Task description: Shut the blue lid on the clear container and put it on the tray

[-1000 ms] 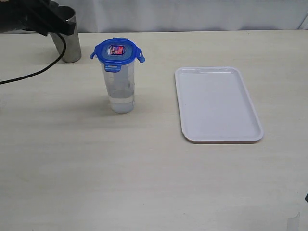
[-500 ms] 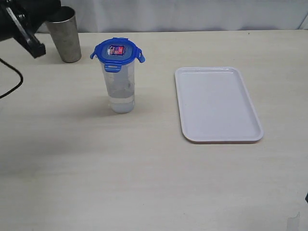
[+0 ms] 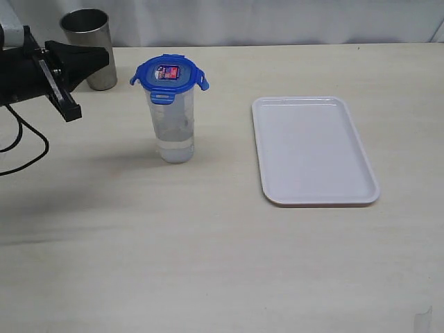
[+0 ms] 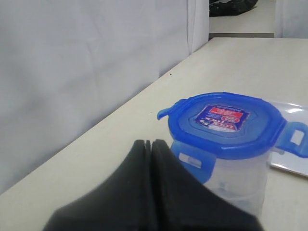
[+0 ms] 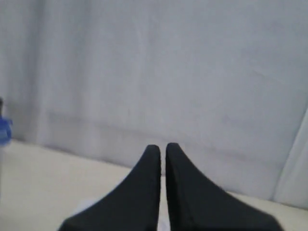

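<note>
I am seeing the left arm cut off at the frame edge in the exterior view, with only its black front end and a loop of cable (image 3: pixel 24 158) showing. The right arm is not showing there at all. The left gripper (image 3: pixel 107 60) is covering the lower side of the steel cup (image 3: pixel 86 31), so I cannot tell whether they are touching. Its fingers (image 4: pixel 142 159) are pressing flat together with nothing between them. They are also blocking the near base of the clear container (image 3: pixel 173 128) in the wrist view. The right gripper (image 5: pixel 162 147) is likewise pinching closed on nothing, facing a pale backdrop. A blue sliver at that picture's edge is too cropped for me to name. The blue lid (image 3: pixel 168 73) is sitting on top of the container, just ahead of the left fingertips and apart from them. Two flaps are sticking outward and one is hanging down on the near side. I cannot tell whether any is snapped. The container is standing upright on the table (image 3: pixel 208 263), not on the tray (image 3: pixel 316 101), which is lying well beyond it from the left fingers. Bare tabletop is separating the two. The tray's inside is lying bare within its rim, and wide open table is stretching along the near side of both.
</note>
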